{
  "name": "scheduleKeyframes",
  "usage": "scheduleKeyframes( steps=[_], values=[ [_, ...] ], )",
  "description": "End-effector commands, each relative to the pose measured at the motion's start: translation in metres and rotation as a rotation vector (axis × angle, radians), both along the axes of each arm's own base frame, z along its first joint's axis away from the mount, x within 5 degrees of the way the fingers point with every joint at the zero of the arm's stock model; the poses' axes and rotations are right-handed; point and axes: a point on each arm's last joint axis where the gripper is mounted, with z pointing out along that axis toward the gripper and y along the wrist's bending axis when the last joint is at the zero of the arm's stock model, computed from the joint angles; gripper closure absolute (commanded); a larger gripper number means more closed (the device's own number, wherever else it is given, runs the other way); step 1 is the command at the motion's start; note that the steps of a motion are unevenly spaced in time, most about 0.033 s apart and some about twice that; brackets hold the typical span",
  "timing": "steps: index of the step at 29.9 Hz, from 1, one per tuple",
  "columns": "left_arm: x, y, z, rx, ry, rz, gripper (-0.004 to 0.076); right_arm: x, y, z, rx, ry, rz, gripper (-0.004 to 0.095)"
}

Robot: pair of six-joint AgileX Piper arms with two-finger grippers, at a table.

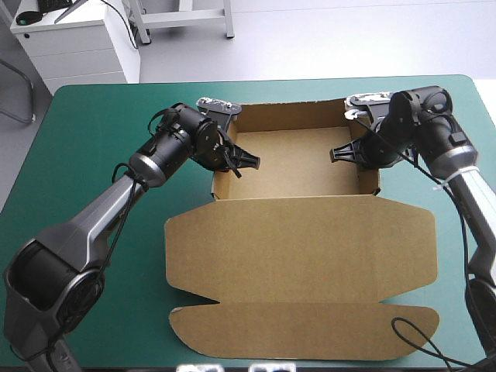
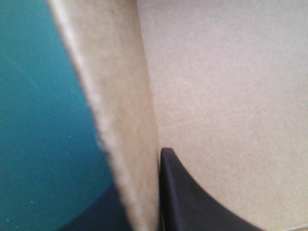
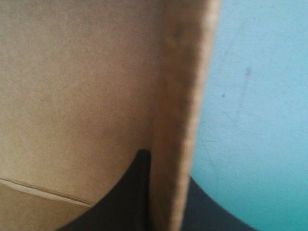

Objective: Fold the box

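Note:
The brown box (image 1: 294, 167) stands as an open tray toward the far edge of the table, its walls raised. Its lid (image 1: 302, 240) lies flat toward the near edge, ending in a rounded flap (image 1: 302, 329). My left gripper (image 1: 232, 163) is shut on the tray's left wall (image 2: 120, 120), one black finger (image 2: 192, 202) inside the tray and the other outside. My right gripper (image 1: 358, 155) is shut on the right wall (image 3: 183, 96), with one finger (image 3: 125, 202) inside against the board.
The teal-green cover (image 1: 93, 155) shows to the left and right of the box. The lid's front flap reaches nearly to the table's near edge. A white cabinet (image 1: 70, 46) stands beyond the far left corner.

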Motion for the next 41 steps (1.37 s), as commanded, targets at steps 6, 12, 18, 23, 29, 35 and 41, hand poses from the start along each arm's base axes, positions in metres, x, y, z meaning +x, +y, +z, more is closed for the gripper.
scheduleKeyframes(
  steps=[6,12,18,23,29,35,41],
  values=[
    [0.016,0.038,0.005,0.107,0.003,-0.069,0.0729,0.023,0.016,-0.012,0.083,-0.047,0.061,0.0921],
    [0.024,0.032,-0.015,0.137,0.046,-0.110,0.0729,0.043,0.028,-0.058,0.057,0.102,0.064,0.0921],
    [0.031,0.028,-0.040,0.163,0.122,-0.113,0.0675,0.047,0.030,-0.075,0.025,0.173,0.084,0.0921],
    [0.031,0.027,-0.041,0.160,0.126,-0.113,0.0466,0.045,0.028,-0.076,-0.014,0.183,0.165,0.0818],
    [0.030,0.028,-0.039,0.158,0.134,-0.112,0.0198,0.044,0.029,-0.076,-0.008,0.193,0.149,0.0288],
    [0.023,0.028,-0.026,0.120,0.113,-0.134,0.0185,0.042,0.030,-0.073,0.027,0.195,0.116,0.0032],
    [0.013,0.031,-0.001,0.078,0.052,-0.145,0.0186,0.034,0.028,-0.050,0.040,0.134,0.118,0.0050]
  ],
)
